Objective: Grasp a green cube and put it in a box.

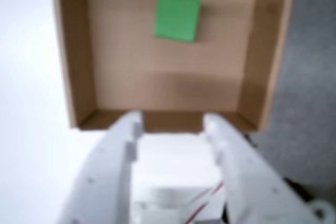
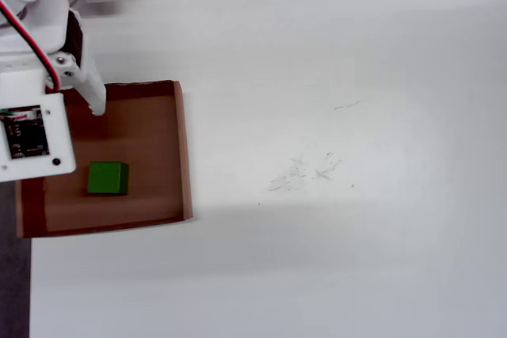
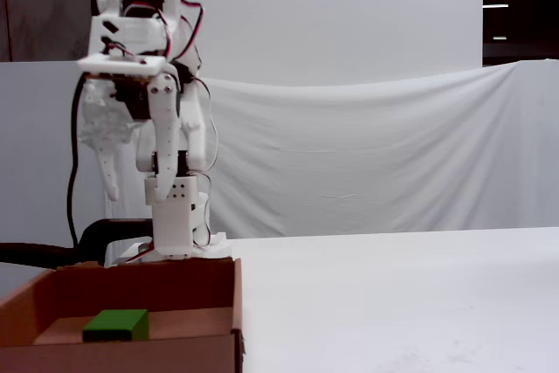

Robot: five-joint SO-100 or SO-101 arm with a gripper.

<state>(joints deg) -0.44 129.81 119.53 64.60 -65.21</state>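
The green cube (image 2: 107,178) lies flat on the floor of the box (image 2: 183,152). The gripper (image 1: 172,121) hangs spread and empty above; swinging low, it could clip the box wall.

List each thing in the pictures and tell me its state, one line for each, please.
Green cube: lies flat on the floor of the box, free of the fingers.
Box: open on top, resting on the white table, holding only the cube.
Gripper: fingers spread apart, empty, raised well above the box.
Table: white, with faint scuff marks to the right of the box in the overhead view.
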